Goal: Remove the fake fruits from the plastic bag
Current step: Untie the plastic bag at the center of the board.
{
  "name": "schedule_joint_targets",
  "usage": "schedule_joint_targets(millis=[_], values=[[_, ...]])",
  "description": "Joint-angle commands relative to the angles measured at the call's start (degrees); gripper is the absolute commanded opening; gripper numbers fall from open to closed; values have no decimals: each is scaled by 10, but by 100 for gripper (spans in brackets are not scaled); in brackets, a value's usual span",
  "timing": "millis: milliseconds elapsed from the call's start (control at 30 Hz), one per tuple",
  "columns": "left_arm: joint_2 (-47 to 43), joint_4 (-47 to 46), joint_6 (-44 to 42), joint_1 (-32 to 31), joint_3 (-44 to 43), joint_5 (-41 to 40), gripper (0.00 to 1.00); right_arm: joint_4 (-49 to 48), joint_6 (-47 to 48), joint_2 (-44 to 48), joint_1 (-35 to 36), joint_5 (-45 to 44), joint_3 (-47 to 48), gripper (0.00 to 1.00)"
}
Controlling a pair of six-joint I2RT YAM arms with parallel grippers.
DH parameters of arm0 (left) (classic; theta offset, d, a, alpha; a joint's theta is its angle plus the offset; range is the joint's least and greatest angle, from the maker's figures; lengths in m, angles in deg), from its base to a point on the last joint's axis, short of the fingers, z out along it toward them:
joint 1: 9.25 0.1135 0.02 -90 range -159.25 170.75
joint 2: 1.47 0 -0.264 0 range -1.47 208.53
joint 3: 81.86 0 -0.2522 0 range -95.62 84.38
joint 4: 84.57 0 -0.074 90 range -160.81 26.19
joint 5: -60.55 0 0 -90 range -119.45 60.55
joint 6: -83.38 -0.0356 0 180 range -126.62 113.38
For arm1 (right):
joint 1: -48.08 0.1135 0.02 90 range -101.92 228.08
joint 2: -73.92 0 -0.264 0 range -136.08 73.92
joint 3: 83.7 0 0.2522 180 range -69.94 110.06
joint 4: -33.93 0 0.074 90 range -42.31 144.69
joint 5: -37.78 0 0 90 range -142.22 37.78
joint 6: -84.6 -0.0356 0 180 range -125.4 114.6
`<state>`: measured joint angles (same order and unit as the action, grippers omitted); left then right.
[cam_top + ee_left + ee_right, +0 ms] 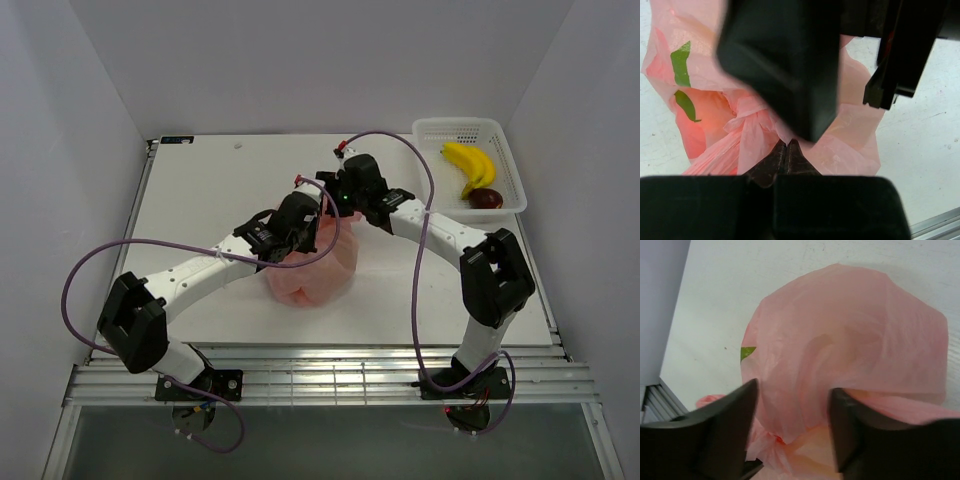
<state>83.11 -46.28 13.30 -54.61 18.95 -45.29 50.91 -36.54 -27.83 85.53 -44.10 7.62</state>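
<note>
The pink plastic bag (310, 278) lies crumpled in the middle of the table, with green leaf prints showing in the left wrist view (710, 107). My left gripper (316, 238) is shut, its tips (786, 143) pinching a fold of the bag near its twisted knot. My right gripper (336, 214) is open just above the bag, its fingers (794, 390) straddling a puffed-up fold of the bag (855, 330). No fake fruits show through the bag; whatever it holds is hidden.
A white perforated basket (505, 150) at the back right holds a yellow banana bunch (470, 163) and a dark red fruit (486, 198). The two wrists are very close together over the bag. Purple cables loop beside both arms.
</note>
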Motion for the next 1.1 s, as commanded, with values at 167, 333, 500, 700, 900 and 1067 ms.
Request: schedule_joint_targets(millis=[167,333,500,700,900,1067], values=[[-36,-21,-4,-3,8,9,0,11,-6,-27,10,-34,43,8],[-63,-13,-2,-3,17,-25,0,17,-15,-13,-30,-79,37,8],[-106,23,27,6,43,-110,0,28,-3,33,-135,-132,2,8],[-150,11,59,95,84,-71,0,22,59,88,-215,-118,-46,8],[-186,-97,65,195,118,35,0,-3,143,133,-242,-15,-99,8],[-169,-143,68,219,111,128,0,-25,193,169,-245,77,-124,8]])
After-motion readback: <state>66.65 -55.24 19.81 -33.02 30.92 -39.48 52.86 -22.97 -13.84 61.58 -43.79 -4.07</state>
